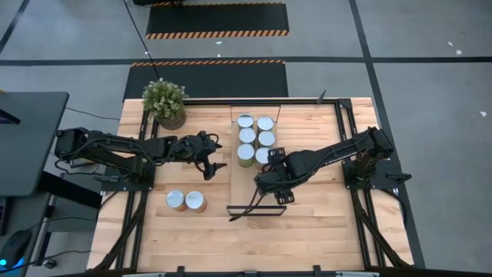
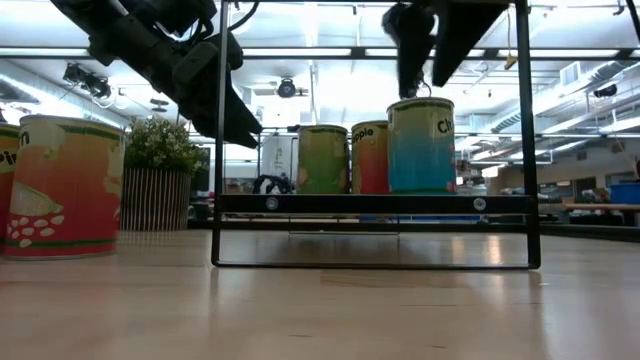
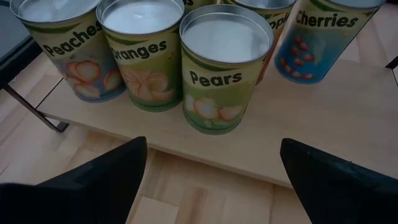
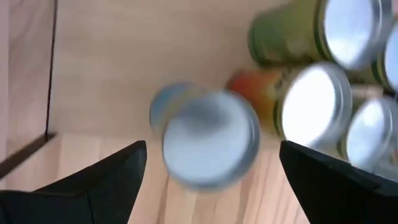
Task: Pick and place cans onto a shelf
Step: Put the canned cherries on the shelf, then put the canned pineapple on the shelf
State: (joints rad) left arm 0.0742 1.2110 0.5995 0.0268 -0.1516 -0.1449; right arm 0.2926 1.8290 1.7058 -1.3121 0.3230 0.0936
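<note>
Several cans stand upright on the light-wood shelf (image 1: 254, 192), in two rows at its far end (image 1: 265, 123). The nearest one has a blue side (image 2: 420, 145) and a silver top (image 4: 211, 140). My right gripper (image 1: 269, 160) hovers over it, pointing down, open, with a gap between each finger and the can. It also shows in the low view (image 2: 420, 70). My left gripper (image 1: 217, 154) is open and empty just left of the shelf, facing the Pears can (image 3: 224, 74). Two more cans (image 1: 186, 201) stand on the table to the near left.
A potted green plant (image 1: 164, 102) stands at the table's far left corner. The shelf's near part is bare board, with a thin dark frame (image 2: 375, 265) at its near end. Bare tabletop lies toward the near edge (image 1: 307, 238).
</note>
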